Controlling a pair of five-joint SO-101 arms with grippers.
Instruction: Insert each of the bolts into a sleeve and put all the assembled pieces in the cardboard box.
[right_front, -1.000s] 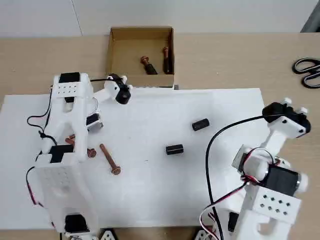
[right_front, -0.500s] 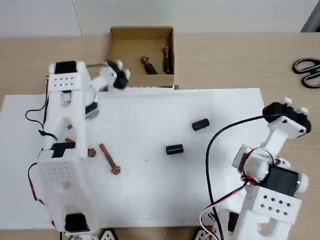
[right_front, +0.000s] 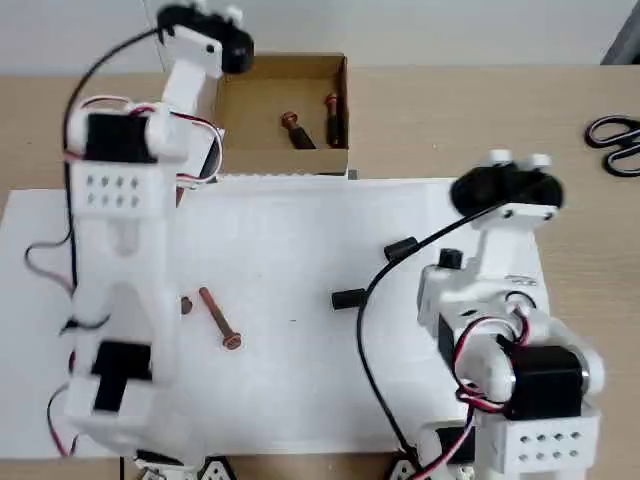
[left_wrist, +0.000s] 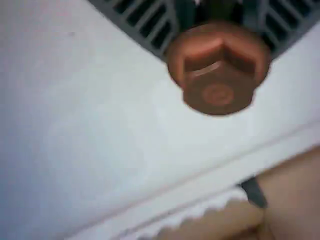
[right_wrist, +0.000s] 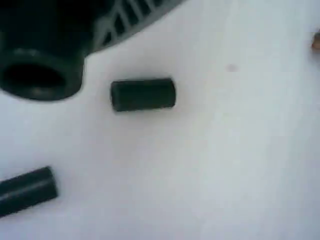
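My left gripper (left_wrist: 216, 20) is shut on a copper bolt (left_wrist: 217, 70), whose hex head faces the wrist camera above the white mat. My right gripper (right_wrist: 47, 47) is shut on a black sleeve (right_wrist: 36, 67) with its bore showing. It hangs over the mat beside two loose sleeves (right_wrist: 142, 94) (right_wrist: 25, 191). From above, these sleeves (right_front: 401, 248) (right_front: 348, 298) lie mid-mat, just left of the right arm. A bolt (right_front: 218, 318) lies on the mat by the left arm, with another bolt's head (right_front: 186, 305) peeking out beside it. The cardboard box (right_front: 240, 110) holds two assembled pieces (right_front: 295, 130) (right_front: 335, 118).
The white mat (right_front: 300, 400) covers most of the wooden table. Scissors (right_front: 615, 140) lie at the far right edge. The tall left arm (right_front: 120, 250) hides the mat's left part. The box stands just beyond the mat's far edge.
The left arm has risen high off the mat, its wrist now up by the box. The right arm has swung in from the right edge to the sleeves.
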